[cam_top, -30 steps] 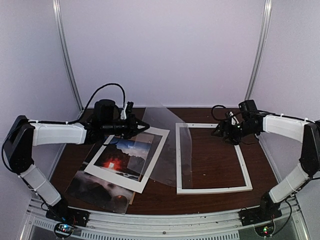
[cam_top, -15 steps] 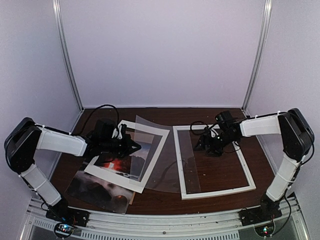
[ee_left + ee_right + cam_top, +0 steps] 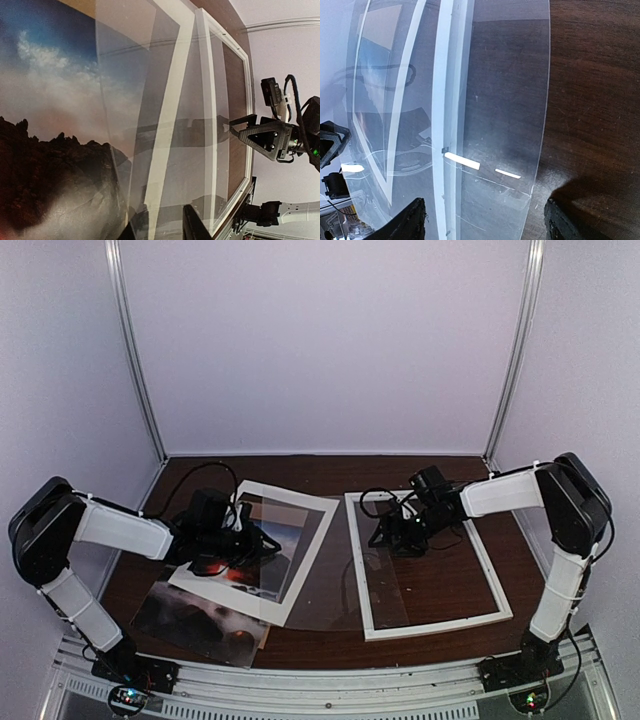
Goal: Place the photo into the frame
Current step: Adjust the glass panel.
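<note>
The photo [image 3: 212, 612], a dark sunset print, lies at the front left under a white card mat [image 3: 300, 562]; its sky fills the upper left of the left wrist view [image 3: 50, 115]. The white frame [image 3: 489, 562] lies flat on the right, with its left rail [image 3: 442, 100] under my right gripper. A clear sheet [image 3: 330, 585] lies flat across the mat and the frame's left side. My left gripper [image 3: 255, 540] is low over the mat's window, its jaws [image 3: 162, 231] slightly parted at the sheet's edge. My right gripper [image 3: 383, 537] stands wide open [image 3: 485, 222] over the sheet's edge and the rail, holding nothing.
A plain brown board [image 3: 262, 638] peeks out under the photo's near corner. Bare dark wood table [image 3: 592, 100] shows inside the frame. White walls with upright metal poles [image 3: 135, 360] close in the back and sides.
The clear sheet, held raised by my left gripper, has come down flat and the left jaws have parted. My right gripper has moved left and down over the frame's left rail.
</note>
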`<state>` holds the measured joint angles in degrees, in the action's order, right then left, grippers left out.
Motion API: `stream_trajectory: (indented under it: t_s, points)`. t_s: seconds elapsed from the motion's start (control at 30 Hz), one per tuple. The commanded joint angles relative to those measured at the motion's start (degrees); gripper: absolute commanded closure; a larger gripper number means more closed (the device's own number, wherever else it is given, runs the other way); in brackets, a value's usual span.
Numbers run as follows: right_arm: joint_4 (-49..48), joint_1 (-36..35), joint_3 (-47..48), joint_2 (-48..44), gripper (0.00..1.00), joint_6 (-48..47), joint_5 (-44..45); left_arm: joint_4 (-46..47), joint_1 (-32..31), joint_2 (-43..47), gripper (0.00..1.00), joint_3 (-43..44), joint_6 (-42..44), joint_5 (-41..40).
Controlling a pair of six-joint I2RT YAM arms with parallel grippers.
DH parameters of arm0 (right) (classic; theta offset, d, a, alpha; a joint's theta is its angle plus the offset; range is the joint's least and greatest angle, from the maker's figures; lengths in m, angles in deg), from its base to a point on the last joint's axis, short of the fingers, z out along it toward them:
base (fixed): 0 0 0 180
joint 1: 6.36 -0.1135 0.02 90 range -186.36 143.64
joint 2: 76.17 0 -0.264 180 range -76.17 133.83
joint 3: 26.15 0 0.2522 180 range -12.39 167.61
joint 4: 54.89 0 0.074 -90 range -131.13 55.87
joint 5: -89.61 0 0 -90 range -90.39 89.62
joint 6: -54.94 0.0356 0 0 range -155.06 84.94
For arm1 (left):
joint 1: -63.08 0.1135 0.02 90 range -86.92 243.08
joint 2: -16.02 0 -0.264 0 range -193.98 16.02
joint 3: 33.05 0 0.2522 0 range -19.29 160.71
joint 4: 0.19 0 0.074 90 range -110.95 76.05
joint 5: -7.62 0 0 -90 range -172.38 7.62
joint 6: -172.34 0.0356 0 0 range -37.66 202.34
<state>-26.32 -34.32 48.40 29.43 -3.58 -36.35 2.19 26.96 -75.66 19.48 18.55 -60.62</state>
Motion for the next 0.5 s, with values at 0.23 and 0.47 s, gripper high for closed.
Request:
stream_trajectory:
  t_s: [0.23,0.47]
  points:
    - [0.08,-0.66,1.37,1.9,0.2,-0.54,0.74,-4.83,-0.27,0.12,0.8,3.39,4.24,3.47]
    - [0.05,-0.84,1.19,2.03,0.2,-0.73,0.63,-4.93,-0.27,-1.69,0.87,4.89,4.09,4.59]
